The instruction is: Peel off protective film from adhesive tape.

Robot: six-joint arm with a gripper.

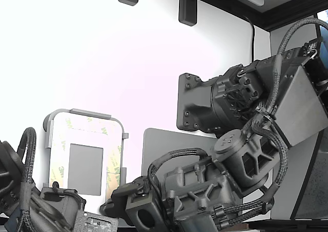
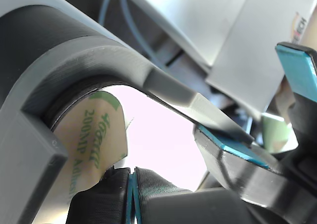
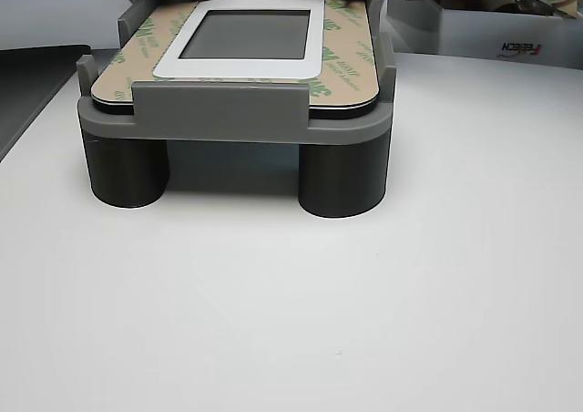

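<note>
Exterior view: the protective film (image 1: 114,162) borders a grey rectangle (image 1: 85,169) in the light-grey frame (image 1: 82,113) at the exterior view's left — its lower edge is hidden behind the arm (image 1: 205,186).
Wrist view: a tan film corner, close and blurred, curls beside the gripper (image 2: 132,192); the blue-lined pads look pressed together — whether film sits between them I cannot tell.
Other view: film lies flat on the raised fixture (image 3: 237,120); the far end is cut off.

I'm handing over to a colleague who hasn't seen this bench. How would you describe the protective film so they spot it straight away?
Find the grey fixture standing on two dark round legs on the white table. The flat part held in it carries the protective film: a tan paper border with green print, surrounding a white-framed grey centre rectangle. The film bears lettering; the fixture around it is plain grey with dark legs.
</note>
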